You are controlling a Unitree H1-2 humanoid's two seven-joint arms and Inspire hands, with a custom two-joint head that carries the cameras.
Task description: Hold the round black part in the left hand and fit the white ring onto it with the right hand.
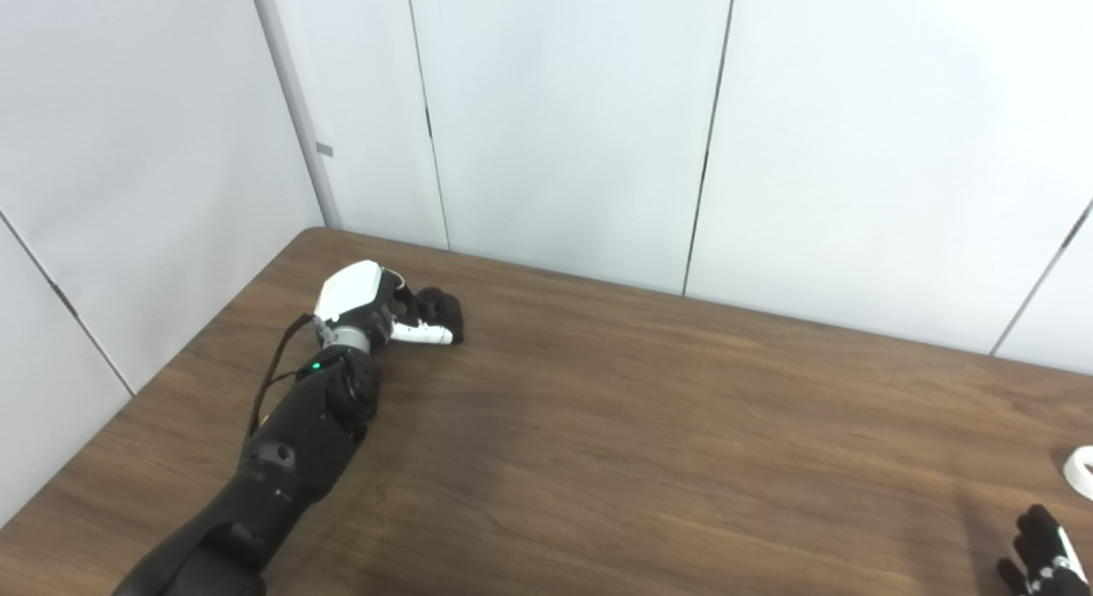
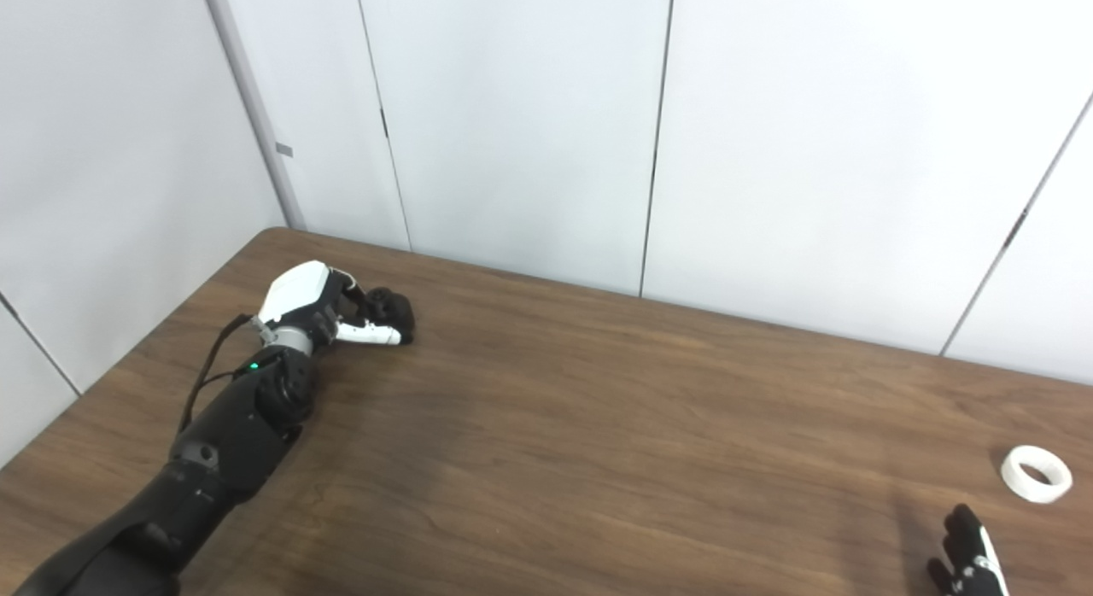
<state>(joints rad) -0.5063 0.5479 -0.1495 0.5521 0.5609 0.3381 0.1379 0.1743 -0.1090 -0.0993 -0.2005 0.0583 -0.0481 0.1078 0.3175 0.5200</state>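
we see our left hand (image 1: 376,304) stretched out to the far left part of the brown table (image 2: 598,425), down at the surface. its fingers (image 2: 374,333) are wrapped around the round black part (image 2: 394,312), which sits on or just above the wood; we can't tell if it's lifted. the white ring (image 2: 1036,473) lies flat on the table at the far right, well apart from the black part, with nothing touching it. our right hand (image 2: 967,555) only pokes in at the bottom right corner, near the ring but clear of it. just a few dark fingertips show, so we can't tell how wide that hand is. white wall panels (image 1: 564,118) run behind the table.
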